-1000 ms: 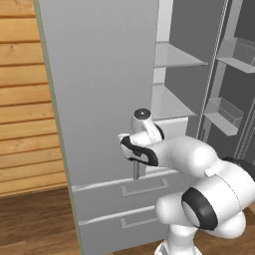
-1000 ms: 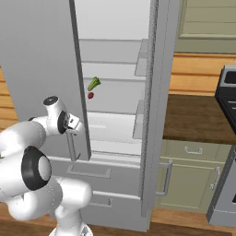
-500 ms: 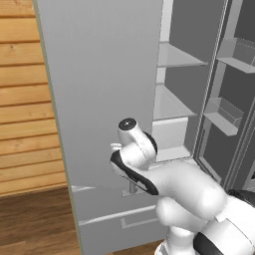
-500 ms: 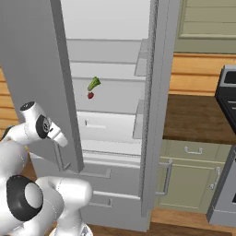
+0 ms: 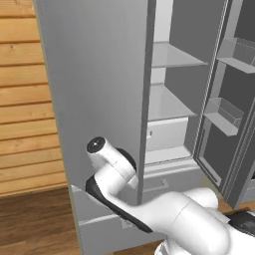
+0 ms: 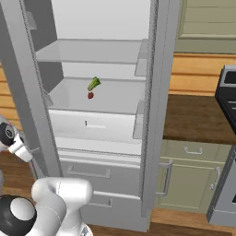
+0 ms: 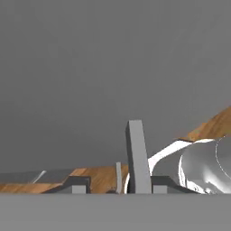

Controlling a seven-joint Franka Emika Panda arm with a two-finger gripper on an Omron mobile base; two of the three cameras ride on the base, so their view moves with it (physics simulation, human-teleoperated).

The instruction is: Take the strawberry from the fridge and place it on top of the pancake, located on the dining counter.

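RISK: swinging light-grey fridge door (image 5: 94, 74) could slip off | HAND: gripper (image 7: 118, 182) clamped on its slim handle (image 7: 136, 153) | tiny red strawberry (image 6: 91, 95) sat at 12 o'clock, unreached.

A home kitchen. An open fridge (image 6: 152, 115) with pale shelves fills the middle; at its 3 o'clock in the right base view stand green cabinets (image 6: 184, 177) under a brown counter (image 6: 198, 120), with a stove (image 6: 226, 106) beyond. Wood-plank wall (image 5: 25, 99) at 9 o'clock in the left base view, wood floor (image 5: 35, 224) at 7.

The fridge (image 6: 152, 115) left door (image 5: 94, 99) has swung wider open, the arm (image 5: 119, 174) moving left with it.
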